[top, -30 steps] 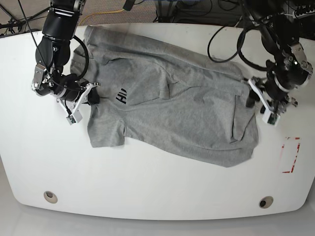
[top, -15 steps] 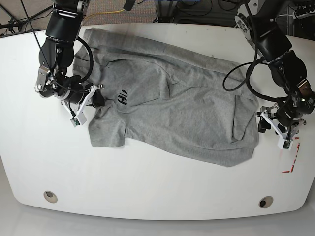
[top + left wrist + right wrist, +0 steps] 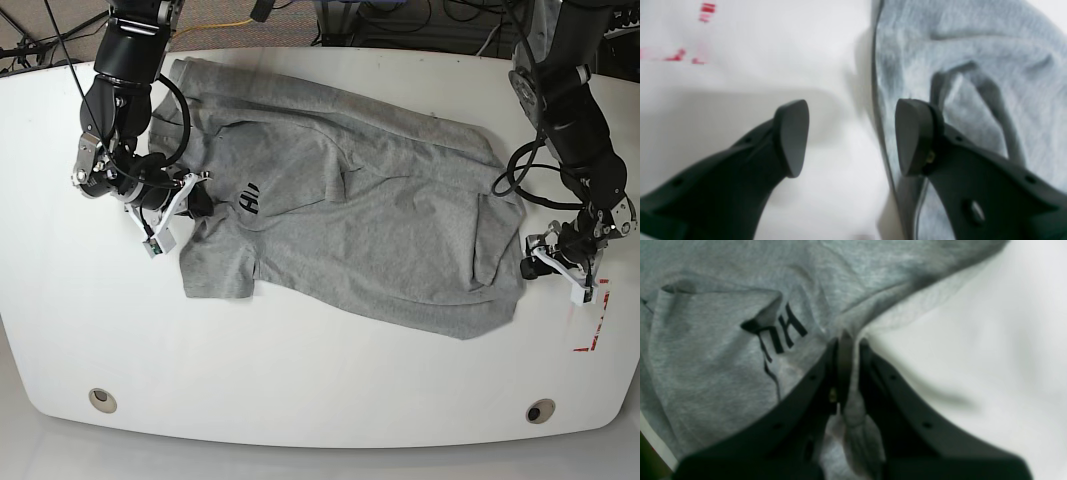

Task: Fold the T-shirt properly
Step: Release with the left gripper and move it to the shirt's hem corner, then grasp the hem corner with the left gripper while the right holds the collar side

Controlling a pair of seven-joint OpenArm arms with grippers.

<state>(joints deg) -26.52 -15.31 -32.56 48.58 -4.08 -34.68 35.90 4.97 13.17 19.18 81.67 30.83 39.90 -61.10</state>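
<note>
My jaws are dark charcoal; the T-shirt (image 3: 380, 220) is heather grey with black lettering (image 3: 780, 331), on a white desk (image 3: 300, 370) bearing red marks (image 3: 690, 56).

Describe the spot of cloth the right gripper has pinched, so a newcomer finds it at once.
On the white table lies the crumpled light grey cotton T-shirt. Near its black lettering, at the shirt's edge on the base view's left, the right gripper is shut on a small bunched fold. Only that fold stands up in a ridge between the black fingers.
</note>
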